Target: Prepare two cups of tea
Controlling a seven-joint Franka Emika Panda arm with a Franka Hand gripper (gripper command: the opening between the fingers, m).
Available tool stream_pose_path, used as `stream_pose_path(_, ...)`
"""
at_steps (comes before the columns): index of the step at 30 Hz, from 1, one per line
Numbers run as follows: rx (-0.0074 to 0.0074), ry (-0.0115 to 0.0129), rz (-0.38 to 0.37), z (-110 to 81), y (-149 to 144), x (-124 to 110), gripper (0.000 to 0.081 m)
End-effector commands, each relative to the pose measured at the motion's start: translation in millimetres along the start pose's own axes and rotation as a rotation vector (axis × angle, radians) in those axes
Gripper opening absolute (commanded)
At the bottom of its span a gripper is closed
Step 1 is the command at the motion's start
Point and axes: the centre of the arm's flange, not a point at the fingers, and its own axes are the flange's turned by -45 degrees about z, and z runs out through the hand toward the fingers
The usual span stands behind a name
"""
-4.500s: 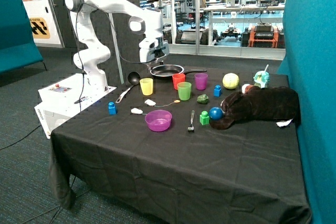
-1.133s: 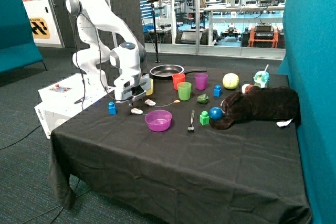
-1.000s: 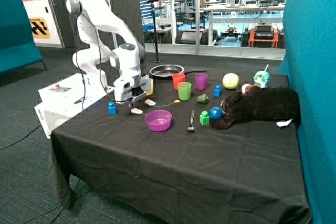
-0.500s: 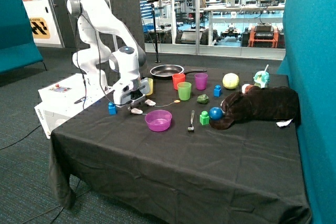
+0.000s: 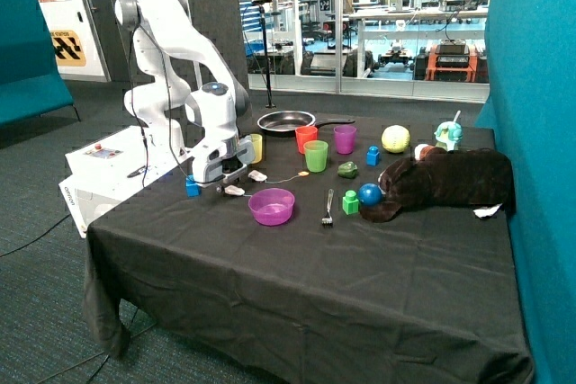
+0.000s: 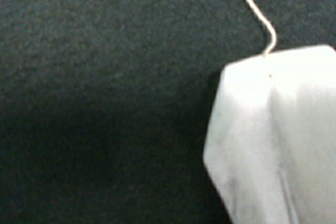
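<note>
A small white tea bag (image 5: 236, 191) lies on the black tablecloth between the blue block (image 5: 192, 186) and the purple bowl (image 5: 271, 206). My gripper (image 5: 226, 183) is low over the cloth, right beside this bag. In the wrist view the bag (image 6: 273, 140) fills one side of the picture very close up, with its thin string (image 6: 252, 3) leading away. A second tea bag (image 5: 257, 175) lies just behind, its string running to a tag (image 5: 302, 174). Yellow (image 5: 256, 147), red (image 5: 306, 138), green (image 5: 316, 156) and purple (image 5: 345, 138) cups stand behind.
A black frying pan (image 5: 288, 120) sits at the back. A fork (image 5: 328, 207), green block (image 5: 350, 202), blue ball (image 5: 370, 193) and brown plush toy (image 5: 450, 182) lie further along the table. A yellow-green ball (image 5: 395, 138) is behind them.
The arm has come down from above the pan to the near tea bag. Over the last second it sank a little lower and closer to the bag.
</note>
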Motion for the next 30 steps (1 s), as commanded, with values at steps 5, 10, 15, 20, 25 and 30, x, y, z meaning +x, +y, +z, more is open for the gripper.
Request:
stream_pose_path(5, -0.0002, 0.0022, -0.011, 13.6, -4, -3, 0.0464)
stream_pose_path(10, -0.0002, 0.0022, -0.011, 17.9, -5, -1, 0.0439)
stream_pose_path(15, -0.0002, 0.0022, -0.012, 20.1, -6, -2, 0.0408)
stream_pose_path(20, -0.0002, 0.0022, -0.013, 20.3, -6, -4, 0.0341)
stream_pose_path(25, -0.0002, 0.0022, -0.012, 19.8, -4, -4, 0.0022)
stream_pose_path(30, -0.0002, 0.0022, -0.007, 19.0, -3, -4, 0.0001)
